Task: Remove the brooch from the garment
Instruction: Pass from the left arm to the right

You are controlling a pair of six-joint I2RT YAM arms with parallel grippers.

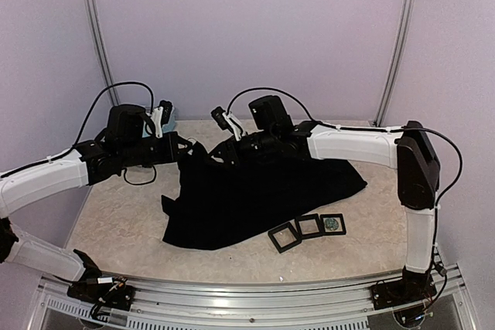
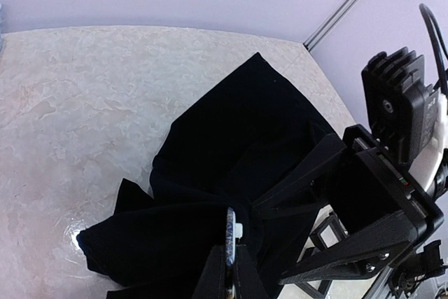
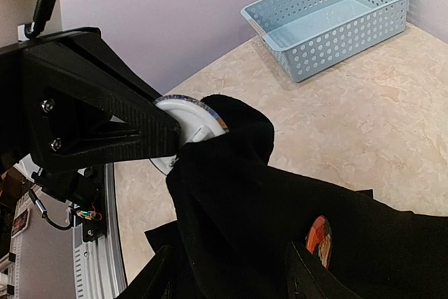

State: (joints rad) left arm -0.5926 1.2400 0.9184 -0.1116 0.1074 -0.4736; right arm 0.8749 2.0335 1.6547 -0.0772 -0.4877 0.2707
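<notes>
The black garment (image 1: 263,191) lies spread on the table, one corner lifted toward the left. My left gripper (image 2: 231,253) is shut on a round brooch (image 2: 229,232), seen edge-on with a blue pattern and a white clasp, still in the fabric. In the right wrist view the brooch (image 3: 189,120) shows its white back at the tip of the left gripper (image 3: 164,134). My right gripper (image 3: 231,274) stands open, its fingers either side of the bunched garment (image 3: 231,187) just behind the brooch. A second, orange brooch (image 3: 318,239) sits on the cloth by the right finger.
Three small black square frames (image 1: 309,228) lie at the garment's near edge. A light-blue perforated basket (image 3: 329,19) stands at the back left, behind the left arm. Both arms meet over the table's back middle.
</notes>
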